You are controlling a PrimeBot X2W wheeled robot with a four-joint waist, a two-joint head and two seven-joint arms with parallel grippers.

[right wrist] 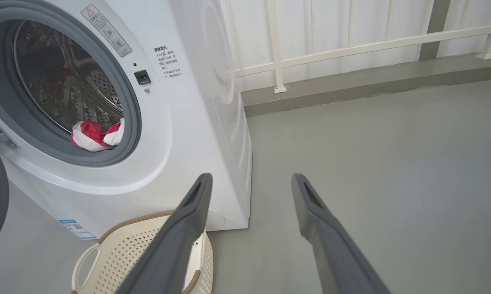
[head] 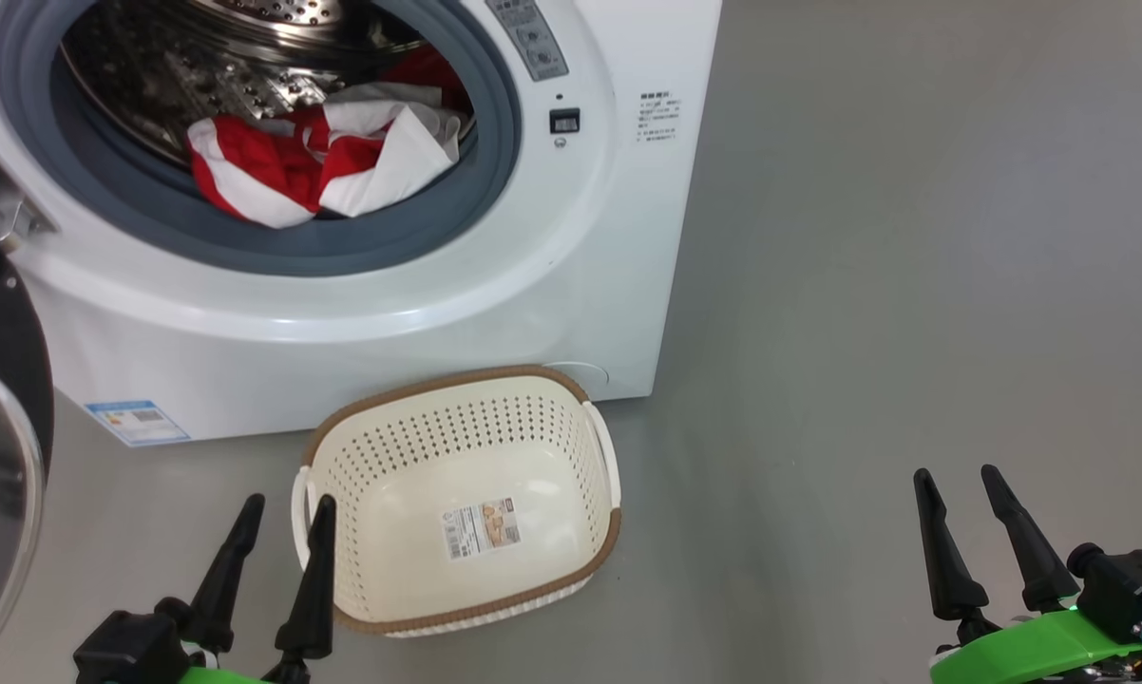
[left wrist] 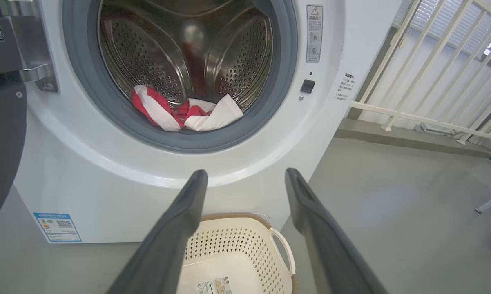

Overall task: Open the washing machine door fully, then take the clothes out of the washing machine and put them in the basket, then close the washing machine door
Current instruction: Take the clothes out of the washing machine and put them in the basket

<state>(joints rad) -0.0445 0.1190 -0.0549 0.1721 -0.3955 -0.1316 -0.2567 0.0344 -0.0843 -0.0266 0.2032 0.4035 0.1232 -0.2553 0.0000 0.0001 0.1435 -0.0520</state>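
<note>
Two sets of long dark fingers [head: 221, 575], both spread wide, empty: left gripper [head: 289, 501] just beside the cream-white perforated plastic basket [head: 447, 378], right gripper [head: 956, 471] over grey floor [head: 866, 285]. Red-and-white fabric clothes [head: 276, 171] bunched low in the white front-loading washing machine [head: 390, 313]; garment count unclear. Black-rimmed round glass door [head: 6, 351] open, cut off at left.

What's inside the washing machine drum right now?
Red and white clothes bunched at the front of the steel drum, against the grey rubber ring. Whatever lies under or behind the heap is covered.
</note>
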